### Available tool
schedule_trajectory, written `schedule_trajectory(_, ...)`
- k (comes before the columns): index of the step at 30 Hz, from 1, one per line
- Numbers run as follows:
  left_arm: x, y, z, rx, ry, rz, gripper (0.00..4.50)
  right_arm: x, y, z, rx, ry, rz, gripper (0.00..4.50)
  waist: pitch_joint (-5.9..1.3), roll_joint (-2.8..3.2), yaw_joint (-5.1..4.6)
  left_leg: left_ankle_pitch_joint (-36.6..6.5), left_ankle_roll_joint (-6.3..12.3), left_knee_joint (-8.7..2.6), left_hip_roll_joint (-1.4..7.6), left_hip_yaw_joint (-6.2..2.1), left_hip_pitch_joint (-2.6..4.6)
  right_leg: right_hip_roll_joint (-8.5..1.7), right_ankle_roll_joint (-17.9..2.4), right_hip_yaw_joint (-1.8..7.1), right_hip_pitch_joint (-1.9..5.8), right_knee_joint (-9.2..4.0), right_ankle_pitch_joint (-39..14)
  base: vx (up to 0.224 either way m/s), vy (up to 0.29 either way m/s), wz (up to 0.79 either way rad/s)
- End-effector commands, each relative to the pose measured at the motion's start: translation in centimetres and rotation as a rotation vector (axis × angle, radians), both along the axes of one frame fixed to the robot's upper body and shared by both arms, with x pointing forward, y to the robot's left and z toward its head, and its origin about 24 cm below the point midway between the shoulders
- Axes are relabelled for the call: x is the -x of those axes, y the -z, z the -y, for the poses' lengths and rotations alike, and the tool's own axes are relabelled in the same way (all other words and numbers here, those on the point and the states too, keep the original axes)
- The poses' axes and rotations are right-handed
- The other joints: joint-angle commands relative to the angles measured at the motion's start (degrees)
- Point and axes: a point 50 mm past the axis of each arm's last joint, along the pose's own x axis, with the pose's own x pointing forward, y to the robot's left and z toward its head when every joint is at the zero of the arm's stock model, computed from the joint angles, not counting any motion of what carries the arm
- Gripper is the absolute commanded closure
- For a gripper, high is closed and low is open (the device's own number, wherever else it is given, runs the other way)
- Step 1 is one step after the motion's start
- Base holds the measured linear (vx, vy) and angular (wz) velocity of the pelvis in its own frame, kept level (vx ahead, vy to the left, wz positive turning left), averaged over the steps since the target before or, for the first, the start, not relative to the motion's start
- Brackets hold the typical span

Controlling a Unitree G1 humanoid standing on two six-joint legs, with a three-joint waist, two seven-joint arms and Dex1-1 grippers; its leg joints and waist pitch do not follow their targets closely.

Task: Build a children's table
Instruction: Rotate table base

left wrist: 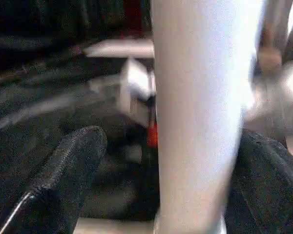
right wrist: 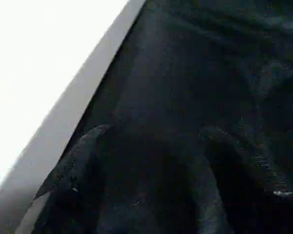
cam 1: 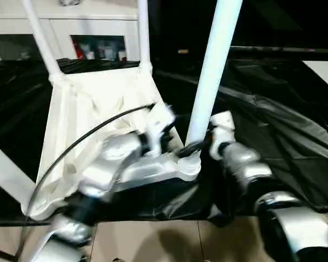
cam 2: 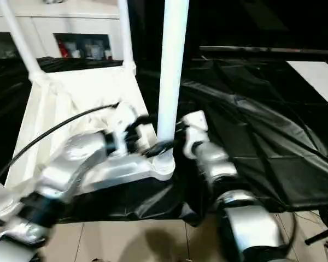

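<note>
White plastic tabletop (cam 1: 82, 114) lying underside up on a black sheet (cam 1: 273, 125), ribbed face showing, so that the round corner sockets open upward to take the legs. Four legs are in view: two thin ones standing in the far corners, far-left leg (cam 1: 41, 35) and far-right leg (cam 1: 144, 30); a third, the near-left leg (cam 1: 5, 174), slanting out of the near-left corner; and the near-right leg (cam 1: 213, 71), upright in its socket (cam 1: 188, 164) at the near-right corner. Judged from this, the last leg is being seated or steadied.

The left gripper (left wrist: 151, 161) reaches across the tabletop to the base of the near-right leg, its fingers (left wrist: 63, 170) spread wide on either side of the leg rather than clamped, one finger clearly apart from it. The right gripper (cam 1: 199, 146) meets the same leg base from the right, one black finger lying against the leg just above the socket; its fingers stand part open, and whether they pinch the leg cannot be told.

Beyond the sheet stands a white cabinet (cam 1: 87, 27) with glass doors; a tiled floor (cam 1: 169, 240) shows at the near edge
</note>
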Motion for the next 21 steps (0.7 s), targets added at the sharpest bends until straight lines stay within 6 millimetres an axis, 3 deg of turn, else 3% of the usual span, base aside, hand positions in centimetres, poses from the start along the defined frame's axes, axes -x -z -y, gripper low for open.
schedule_trajectory(1,0.5,1.1,-1.1,-0.091,0.008,-0.047,0.2,-0.1,-0.9,0.5,0.022,-0.058,0.044,1.3,-4.27,0.03,0.34,-19.14,0.52,-3.69,0.62,0.42,0.9,-1.79,-11.95,1.63,3.06,-3.7,-16.03,0.0,0.0,0.0)
schedule_trajectory(9,2.0,2.9,-2.6,-0.209,0.037,-0.137,0.74,1.4,-0.8,2.0,0.124,-0.285,0.024,1.3,-4.16,0.02,1.16,-19.61,0.69,-3.73,0.75,0.45,0.94,-1.86,-11.9,1.63,3.13,-3.87,-17.18,0.0,0.0,0.0)
schedule_trajectory(12,2.9,3.5,-3.4,-0.279,0.053,-0.167,1.01,3.1,-1.1,2.7,0.136,-0.448,0.001,1.3,-3.93,0.02,1.52,-19.99,0.84,-3.85,0.8,0.43,0.96,-1.69,-10.73,1.74,3.0,-3.95,-18.34,0.0,0.0,0.0)
schedule_trajectory(14,3.3,3.4,-3.5,-0.289,0.047,-0.184,1.27,4.4,-1.5,3.1,0.138,-0.55,-0.023,1.3,-3.94,-0.09,2.14,-19.81,1.16,-3.86,0.79,0.43,1.05,-1.46,-9.62,1.72,3.31,-4.06,-18.67,0.0,0.0,0.0)
schedule_trajectory(15,3.4,3.5,-3.5,-0.295,0.044,-0.194,1.34,5.0,-1.6,3.4,0.143,-0.59,-0.038,1.3,-3.89,0.23,2.33,-20.09,1.07,-3.9,0.94,0.39,1.16,-1.66,-9.51,1.82,3.07,-4.14,-19.25,0.0,0.0,0.0)
schedule_trajectory(18,3.6,3.6,-3.5,-0.315,0.047,-0.209,1.48,5.7,-1.7,3.7,0.153,-0.636,-0.062,1.3,-3.95,0.01,2.08,-20.8,0.74,-3.88,0.7,0.31,1.0,-1.69,-9.73,1.73,2.93,-4.35,-20.74,0.0,0.0,0.0)
schedule_trajectory(21,3.5,3.9,-3.5,-0.336,0.035,-0.216,1.81,6.4,-1.8,4.3,0.17,-0.679,-0.09,1.3,-3.77,-0.06,2.12,-22.25,0.66,-3.92,0.67,0.17,1.13,-1.75,-8.46,1.72,2.9,-4.78,-23.43,0.0,0.0,0.0)
